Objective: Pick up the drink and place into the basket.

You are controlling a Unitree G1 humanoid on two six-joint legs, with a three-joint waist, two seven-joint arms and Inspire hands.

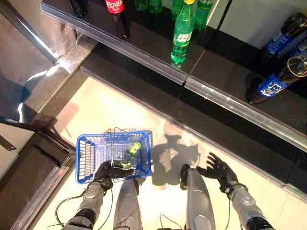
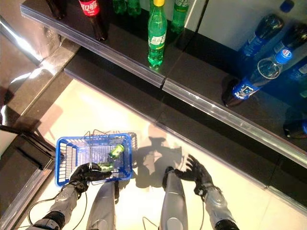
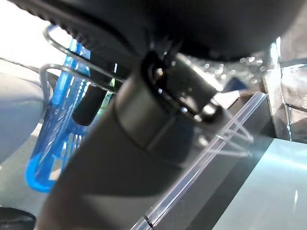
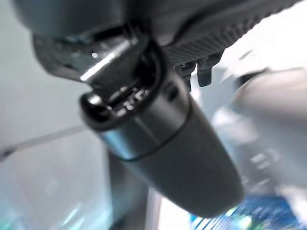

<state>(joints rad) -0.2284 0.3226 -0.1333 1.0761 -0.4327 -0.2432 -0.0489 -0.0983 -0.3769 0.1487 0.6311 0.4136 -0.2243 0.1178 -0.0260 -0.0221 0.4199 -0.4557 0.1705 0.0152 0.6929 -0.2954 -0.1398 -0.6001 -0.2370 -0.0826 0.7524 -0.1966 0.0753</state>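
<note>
A green drink can (image 1: 134, 148) lies inside the blue basket (image 1: 85, 158), whose handle the left hand (image 1: 108, 170) clamps with curled fingers. The right hand (image 1: 218, 168) hangs empty, fingers spread. The can probably handles light, smooth and slippery; its middle offers the best hold.

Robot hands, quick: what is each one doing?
Left robot hand: closed on the blue basket's wire handle.
Right robot hand: open, empty.

You see the green drink can (image 1: 134, 148) lying tilted on its side inside the blue wire-handled basket (image 1: 85, 154) hanging from your left hand.
</note>
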